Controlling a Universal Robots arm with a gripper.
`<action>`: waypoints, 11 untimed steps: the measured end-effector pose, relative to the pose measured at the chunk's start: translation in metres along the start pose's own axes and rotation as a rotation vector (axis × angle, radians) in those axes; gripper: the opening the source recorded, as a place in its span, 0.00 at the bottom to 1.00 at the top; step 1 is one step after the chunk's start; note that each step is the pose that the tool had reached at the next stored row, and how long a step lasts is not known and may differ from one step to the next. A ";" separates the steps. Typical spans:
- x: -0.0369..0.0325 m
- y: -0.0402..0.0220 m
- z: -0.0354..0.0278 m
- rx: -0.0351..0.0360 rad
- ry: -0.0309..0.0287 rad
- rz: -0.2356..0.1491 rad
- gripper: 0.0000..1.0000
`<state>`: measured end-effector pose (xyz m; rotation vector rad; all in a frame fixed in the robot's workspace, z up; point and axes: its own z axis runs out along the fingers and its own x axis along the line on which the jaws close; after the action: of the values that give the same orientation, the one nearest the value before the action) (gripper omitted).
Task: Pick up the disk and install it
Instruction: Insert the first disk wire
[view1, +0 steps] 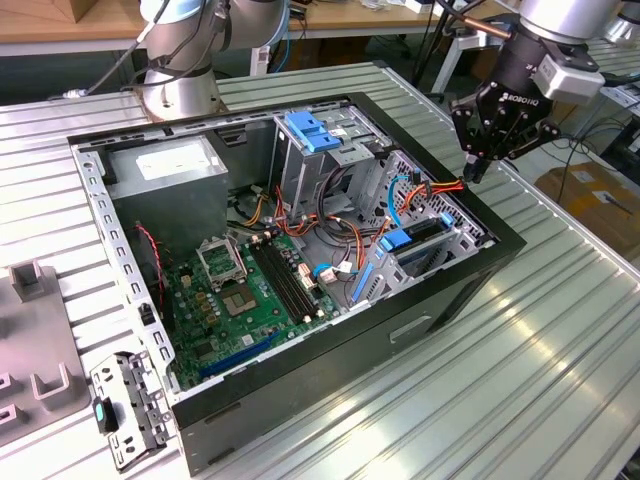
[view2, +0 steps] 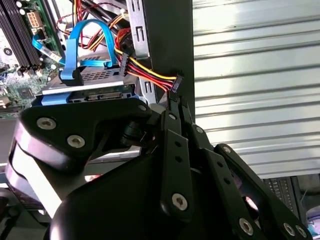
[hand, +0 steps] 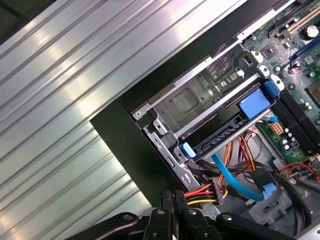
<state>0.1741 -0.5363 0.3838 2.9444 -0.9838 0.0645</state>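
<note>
The gripper (view1: 478, 166) is seen at the exterior view's right, hovering just above the far right rim of the open computer case (view1: 440, 300), which lies on the ribbed metal surface (view1: 560, 380). Its jaws are pressed together around the black connector (view2: 176, 83) of a red, yellow and black cable bundle (hand: 202, 192), as shown in both wrist views. The disk (view2: 102, 94) is seated in its blue-framed bay inside the case, just beside the gripper, with a blue data cable (view2: 80, 37) looped over it. The motherboard (view1: 255, 290) is seen to the left.
</note>
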 end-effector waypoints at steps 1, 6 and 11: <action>0.0000 0.0000 0.0001 0.0003 0.0001 -0.007 0.17; 0.0001 -0.0001 0.0003 0.0019 0.0007 -0.036 0.25; 0.0001 -0.0001 0.0008 0.0049 0.0020 -0.094 0.25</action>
<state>0.1743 -0.5363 0.3830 2.9894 -0.8447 0.0671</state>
